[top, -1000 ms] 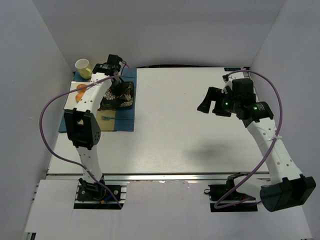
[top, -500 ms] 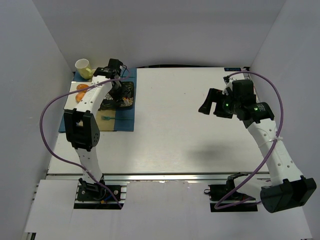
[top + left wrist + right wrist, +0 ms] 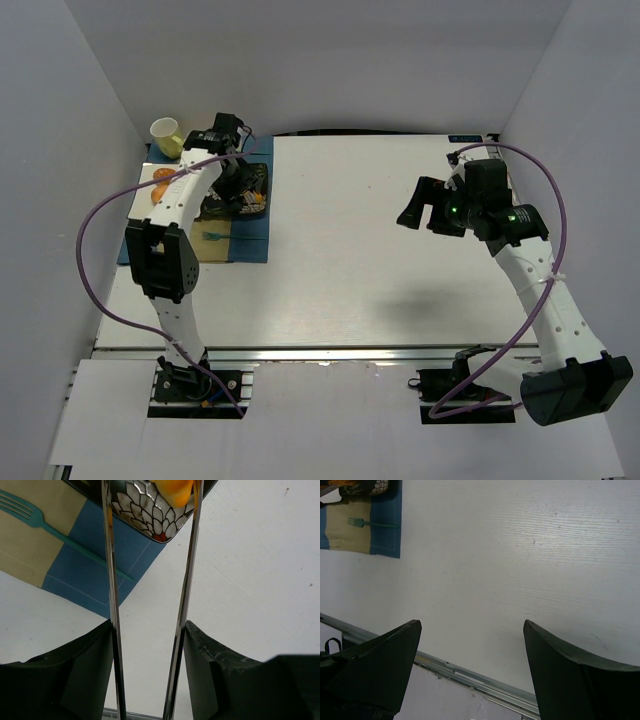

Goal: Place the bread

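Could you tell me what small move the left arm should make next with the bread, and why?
Probably finish opening the left gripper over the dark, petal-patterned plate before moving clear. Its metal tongs are spread apart around the golden-orange bread close to the plate's near corner, so opening them fully leaves it on the plate.

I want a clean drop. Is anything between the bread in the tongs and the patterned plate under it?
Nothing visible. The bread, released between the open tongs, is over a bare corner of the plate; the fork lies aside on the mat.
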